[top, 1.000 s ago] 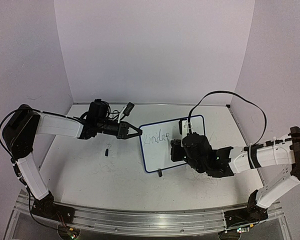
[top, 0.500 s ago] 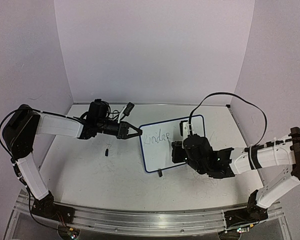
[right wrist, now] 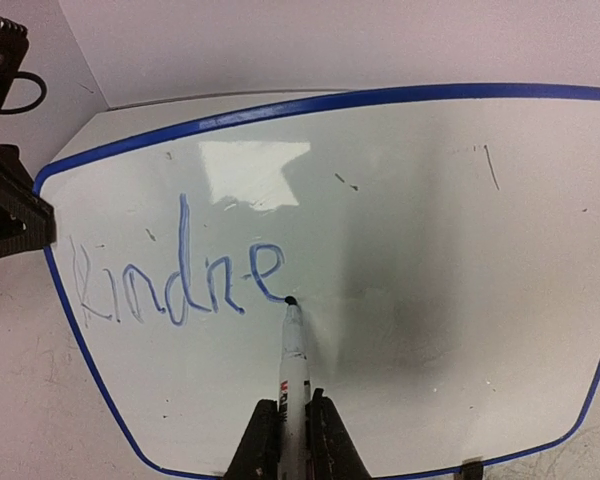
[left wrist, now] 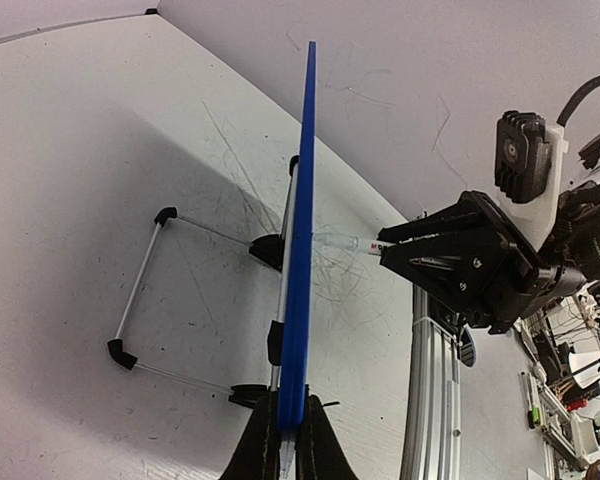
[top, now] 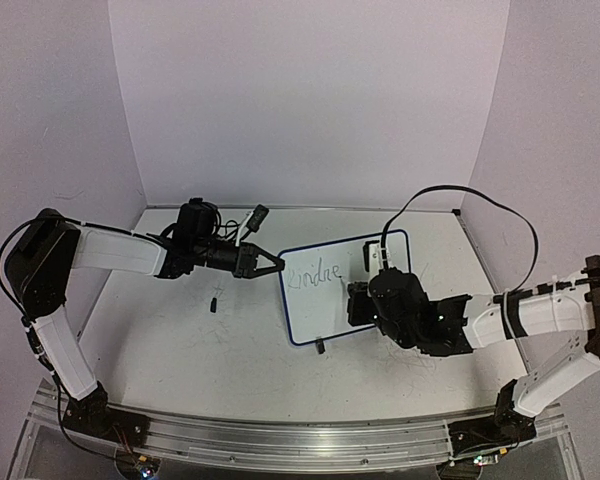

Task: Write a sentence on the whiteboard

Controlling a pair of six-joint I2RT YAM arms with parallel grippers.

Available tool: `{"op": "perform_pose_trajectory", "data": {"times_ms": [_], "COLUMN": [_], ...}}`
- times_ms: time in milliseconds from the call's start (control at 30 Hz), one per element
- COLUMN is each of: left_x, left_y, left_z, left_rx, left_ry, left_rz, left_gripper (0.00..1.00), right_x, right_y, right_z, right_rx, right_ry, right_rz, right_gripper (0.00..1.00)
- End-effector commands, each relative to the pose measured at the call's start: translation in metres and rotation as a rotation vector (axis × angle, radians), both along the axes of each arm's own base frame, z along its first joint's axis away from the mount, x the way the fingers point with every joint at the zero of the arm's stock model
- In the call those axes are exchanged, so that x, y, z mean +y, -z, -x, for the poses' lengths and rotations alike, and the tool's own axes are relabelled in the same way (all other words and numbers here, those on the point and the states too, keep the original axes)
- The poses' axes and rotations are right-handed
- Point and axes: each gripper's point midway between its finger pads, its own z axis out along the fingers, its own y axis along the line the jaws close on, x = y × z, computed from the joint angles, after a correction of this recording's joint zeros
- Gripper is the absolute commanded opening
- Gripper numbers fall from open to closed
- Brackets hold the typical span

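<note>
A small black object (top: 215,301) lies on the scuffed tabletop (top: 180,345).

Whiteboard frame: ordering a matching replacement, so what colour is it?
Blue; the thin frame of the small white rectangular whiteboard shows best in the right wrist view.

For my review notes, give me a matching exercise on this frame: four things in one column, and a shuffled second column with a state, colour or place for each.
Column A
1. left gripper
2. right gripper
3. marker
4. writing

Column B
a. blue strokes on the whiteboard
b. shut on the whiteboard's edge
c. tip touching the board just after the last letter
d. shut on the marker

Pairs: 1-b, 2-d, 3-c, 4-a
</note>
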Motion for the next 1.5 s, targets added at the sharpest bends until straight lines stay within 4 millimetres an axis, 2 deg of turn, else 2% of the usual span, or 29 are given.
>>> {"op": "perform_pose_trajectory", "data": {"times_ms": [0, 133, 533, 1067, 1467], "left_x": [-0.002, -0.002, -0.002, -0.002, -0.002], "left_y": [-0.013, -0.014, -0.015, -0.017, -0.016], "left_z": [0.005, 0.004, 0.005, 0.005, 0.006], "left_rx": [-0.018, -0.021, -0.023, -0.024, -0.022], "left_ry": [0.034, 0.034, 0.032, 0.034, 0.036], "left_rz": [0.026, 0.028, 0.03, 0.032, 0.031], "left_gripper": [0.0, 0.0, 0.0, 0.0, 0.0], "right_x": [-0.012, -0.011, -0.005, -0.013, 0.0], "right_y": [-0.015, -0.032, -0.044, -0.037, -0.028], "right_z": [-0.001, 0.004, -0.012, -0.025, -0.021], "right_rx": [-0.03, -0.071, -0.103, -0.102, -0.076], "right_ry": [0.018, -0.037, -0.024, 0.045, -0.022], "right_rz": [-0.005, -0.066, -0.088, -0.072, -0.041], "right_gripper": [0.0, 0.0, 0.0, 0.0, 0.0]}}
